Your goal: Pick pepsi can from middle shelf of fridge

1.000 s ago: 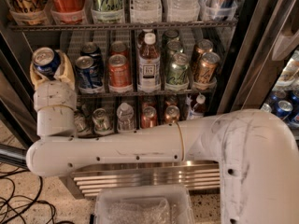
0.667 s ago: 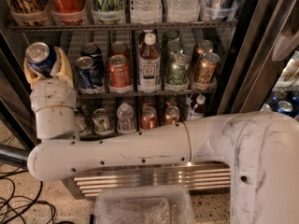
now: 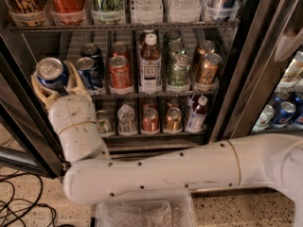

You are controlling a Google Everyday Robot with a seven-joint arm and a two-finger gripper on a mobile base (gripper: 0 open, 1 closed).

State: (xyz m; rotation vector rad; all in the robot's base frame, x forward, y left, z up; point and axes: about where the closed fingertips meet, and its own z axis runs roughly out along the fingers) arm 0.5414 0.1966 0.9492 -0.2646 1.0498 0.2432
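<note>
Can's axis: the pepsi can is tilted off upright, its long axis leaning toward the camera, so the silver top and pull tab face the viewer.
Can's place: at the far left, level with the middle shelf, in front of the left edge of the fridge and left of the shelved cans.
Gripper: the gripper sits at the left end of the white arm, with its tan fingers clasped on both sides of the pepsi can.
Neighbours on the rack: just right of the held can stand two blue cans, then an orange-red can, a labelled bottle, green cans and bronze cans.
In the way: the arm runs across the base of the fridge, below the lower rack of small cans.
Below: a clear plastic bin and floor cables.
Can's look: blue body, silver lid.
</note>
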